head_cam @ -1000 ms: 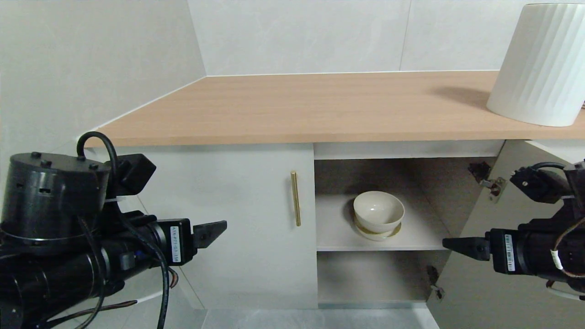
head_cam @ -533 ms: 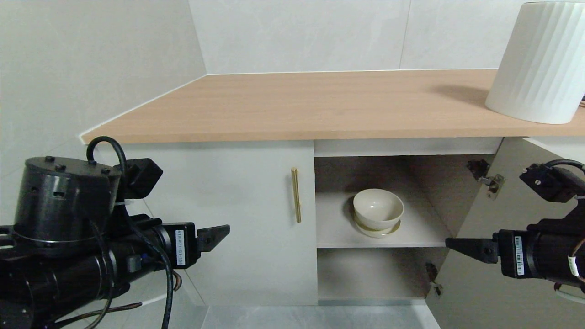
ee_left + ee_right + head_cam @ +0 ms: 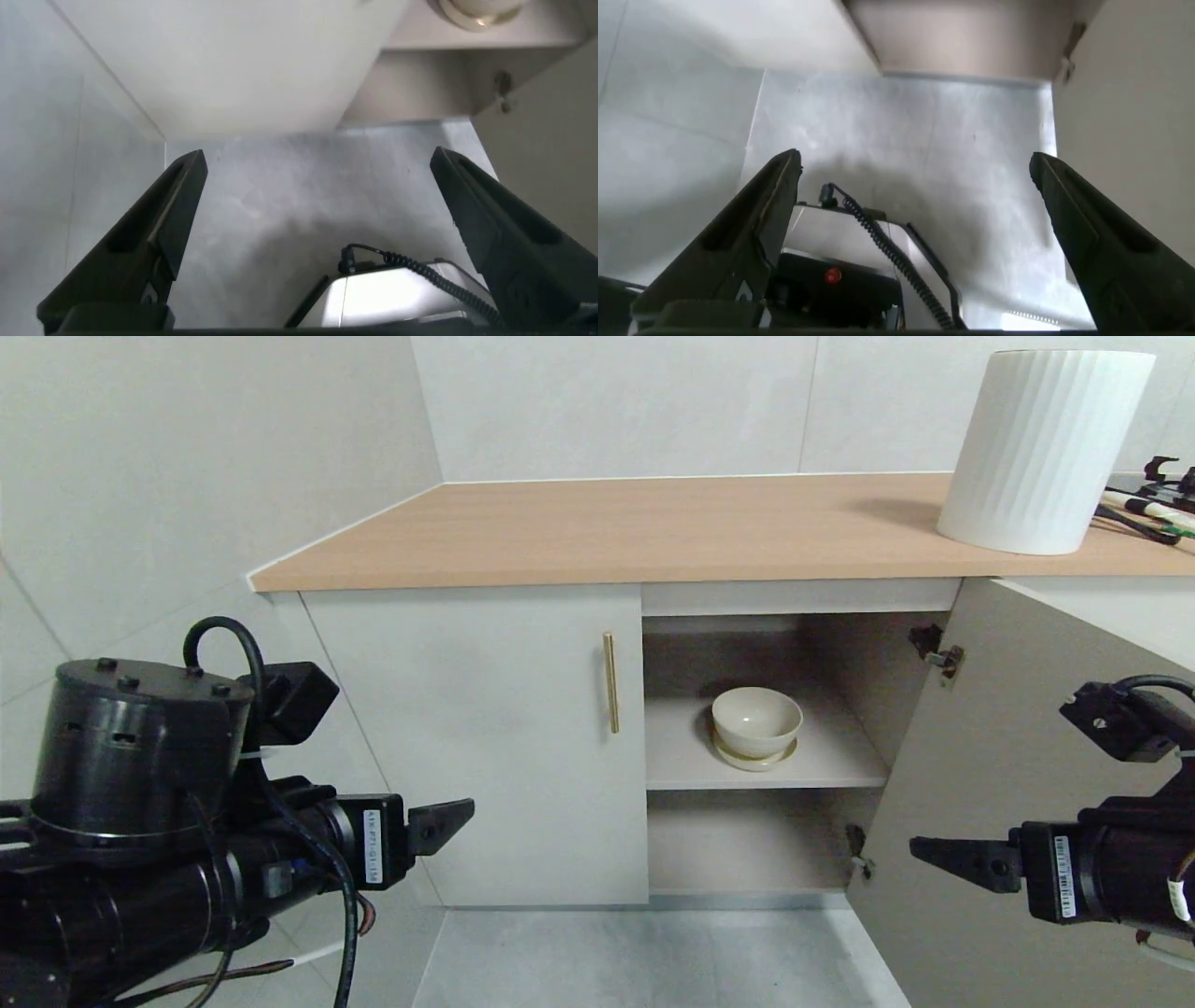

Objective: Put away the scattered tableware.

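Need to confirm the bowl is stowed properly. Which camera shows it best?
The head view: the whole bowl sits upright on a saucer on the cabinet shelf, door open. The left wrist view catches just a sliver of it at the frame's edge. The right wrist view faces the floor.

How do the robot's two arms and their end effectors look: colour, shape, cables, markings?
The left arm and the right arm are black. The left end effector and the right end effector each have dark, wedge-shaped fingers that taper to a point. Behind each sits a small white label with print. The left arm carries a broad black cylinder, and a black cable loops over it.
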Robot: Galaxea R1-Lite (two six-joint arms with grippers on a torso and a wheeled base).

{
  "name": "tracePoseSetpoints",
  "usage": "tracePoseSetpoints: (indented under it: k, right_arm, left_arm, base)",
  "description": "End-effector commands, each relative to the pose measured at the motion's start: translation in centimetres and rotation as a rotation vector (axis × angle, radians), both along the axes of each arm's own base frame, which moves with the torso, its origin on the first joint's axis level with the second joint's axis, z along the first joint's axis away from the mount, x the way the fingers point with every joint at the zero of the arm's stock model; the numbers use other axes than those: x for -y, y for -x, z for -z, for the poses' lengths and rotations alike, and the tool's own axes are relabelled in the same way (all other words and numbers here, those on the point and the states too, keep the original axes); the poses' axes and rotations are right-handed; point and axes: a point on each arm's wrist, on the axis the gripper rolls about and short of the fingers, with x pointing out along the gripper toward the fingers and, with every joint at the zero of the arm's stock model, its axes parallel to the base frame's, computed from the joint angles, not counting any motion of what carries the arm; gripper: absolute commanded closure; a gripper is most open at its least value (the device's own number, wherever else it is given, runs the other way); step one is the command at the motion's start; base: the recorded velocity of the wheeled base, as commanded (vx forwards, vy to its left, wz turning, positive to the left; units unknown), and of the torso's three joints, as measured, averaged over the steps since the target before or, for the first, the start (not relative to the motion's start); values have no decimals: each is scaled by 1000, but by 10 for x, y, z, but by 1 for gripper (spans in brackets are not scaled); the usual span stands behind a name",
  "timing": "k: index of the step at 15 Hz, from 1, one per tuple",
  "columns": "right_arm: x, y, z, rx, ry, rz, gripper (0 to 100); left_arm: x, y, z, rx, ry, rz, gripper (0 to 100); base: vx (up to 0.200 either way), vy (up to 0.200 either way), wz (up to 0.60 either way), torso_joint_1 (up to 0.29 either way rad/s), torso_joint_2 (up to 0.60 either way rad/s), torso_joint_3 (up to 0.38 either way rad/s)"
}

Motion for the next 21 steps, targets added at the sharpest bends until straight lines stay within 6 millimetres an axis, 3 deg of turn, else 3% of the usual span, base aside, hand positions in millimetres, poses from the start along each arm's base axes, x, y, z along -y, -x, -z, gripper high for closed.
tracePoseSetpoints:
  k: [1, 7, 21]
  right_arm:
    - [-1, -1, 1, -5, 3, -2, 0]
    - [0, 0, 5, -41, 22, -6, 0]
    - [10, 13, -1, -117, 100, -21, 0]
  left_arm:
    - [1, 0, 0, 1, 0, 3, 0]
    - [2, 1, 1, -4, -3, 11, 0]
    - [3, 1, 2, -5, -7, 17, 0]
  base:
    - [-200, 0, 0, 2, 2, 2]
    - [-200, 0, 0, 2, 2, 5]
    - [0, -14, 0, 0, 0, -1]
